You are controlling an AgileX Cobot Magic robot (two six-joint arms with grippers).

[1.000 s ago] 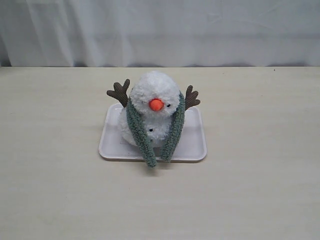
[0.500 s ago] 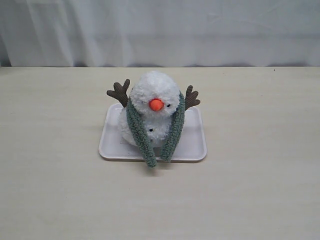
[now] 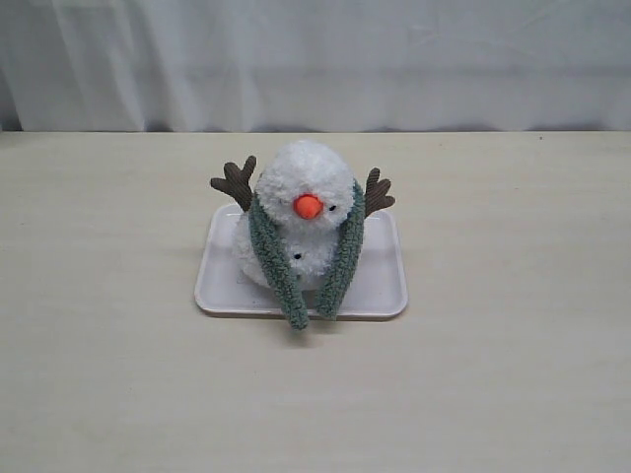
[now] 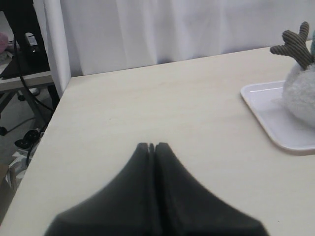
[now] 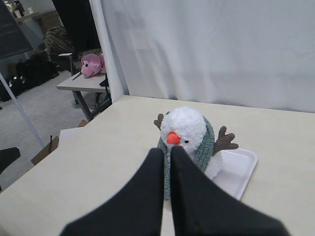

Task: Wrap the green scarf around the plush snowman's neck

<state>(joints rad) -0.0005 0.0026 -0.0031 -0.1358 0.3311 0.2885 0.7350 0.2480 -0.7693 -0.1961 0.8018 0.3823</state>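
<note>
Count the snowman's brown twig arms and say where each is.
2. One twig arm sticks up on the left of the plush snowman in the exterior view, the other on its right. None looks hidden.

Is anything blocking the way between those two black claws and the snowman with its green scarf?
Nothing visible. Only bare table lies between the left gripper, the right gripper and the plush snowman, which sits on a white tray. The green scarf already hangs round its neck, both ends down the front.

Table [image 3: 99, 374] bare all round; only tray [image 3: 380, 296] with snowman [image 3: 311, 187] mid-table
</note>
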